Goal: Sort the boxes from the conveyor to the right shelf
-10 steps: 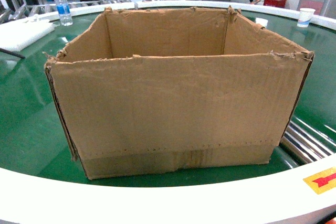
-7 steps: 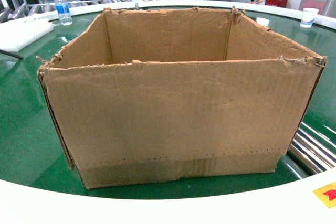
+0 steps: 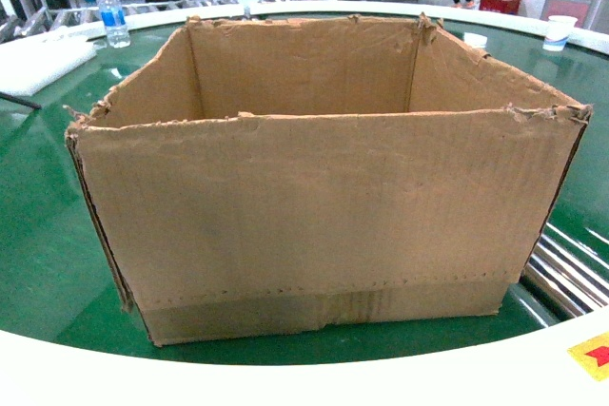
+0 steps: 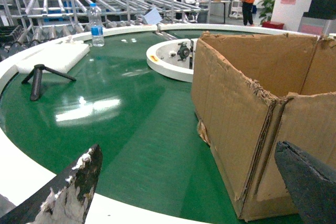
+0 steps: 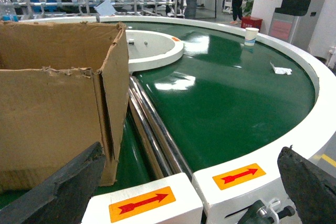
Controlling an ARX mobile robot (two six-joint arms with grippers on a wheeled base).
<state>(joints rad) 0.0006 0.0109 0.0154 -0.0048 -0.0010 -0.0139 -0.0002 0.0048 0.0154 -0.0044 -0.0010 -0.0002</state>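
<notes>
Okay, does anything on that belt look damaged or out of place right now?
Yes, the cardboard carton is rough: its top flaps are gone, leaving ragged torn edges, and its left corner is frayed. Loose items also sit on the conveyor: a water bottle, a small black tripod and a paper cup.

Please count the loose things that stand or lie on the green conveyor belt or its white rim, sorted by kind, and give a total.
Brown corrugated cardboard carton: 1
Clear plastic water bottle with blue label: 1
White paper cup: 1
White foam pad: 1
Small black tripod: 1
Small crumpled white scrap: 1
Total: 6
</notes>
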